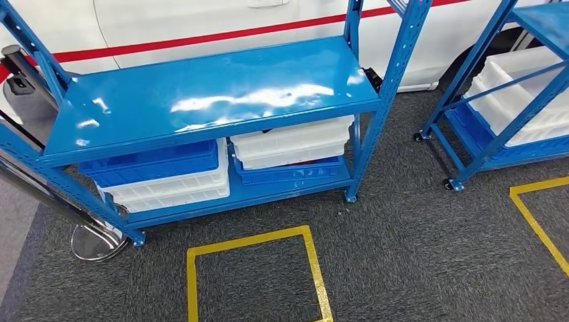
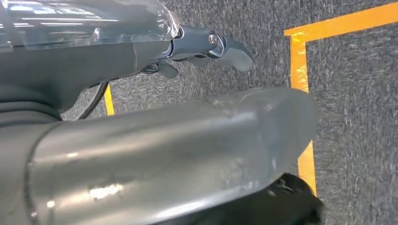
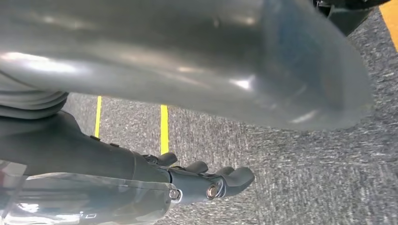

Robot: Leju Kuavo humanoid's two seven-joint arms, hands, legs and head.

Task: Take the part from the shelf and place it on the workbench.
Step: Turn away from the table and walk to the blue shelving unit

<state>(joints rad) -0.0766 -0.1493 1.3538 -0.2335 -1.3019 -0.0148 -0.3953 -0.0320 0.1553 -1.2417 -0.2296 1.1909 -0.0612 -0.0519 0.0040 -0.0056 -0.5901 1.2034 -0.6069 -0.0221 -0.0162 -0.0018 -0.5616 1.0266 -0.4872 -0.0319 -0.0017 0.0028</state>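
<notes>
A blue metal shelf [image 1: 201, 94] stands in front of me in the head view, its glossy top board bare. On its lower board sit a blue bin [image 1: 151, 164] on a white bin [image 1: 168, 191], and beside them a white bin [image 1: 292, 141] on a blue one [image 1: 288, 173]. What the bins hold is hidden under the top board. My left hand [image 2: 202, 47] hangs over the grey carpet, fingers stretched out and holding nothing. My right hand [image 3: 206, 180] also hangs above the carpet, fingers loosely apart and empty.
A second blue shelf [image 1: 496, 134] with white bins [image 1: 516, 94] stands at the right. A white car body [image 1: 201, 20] with a red stripe is behind the shelves. Yellow tape squares [image 1: 255, 236] mark the carpet. A chrome post base [image 1: 94, 241] sits by the shelf's left leg.
</notes>
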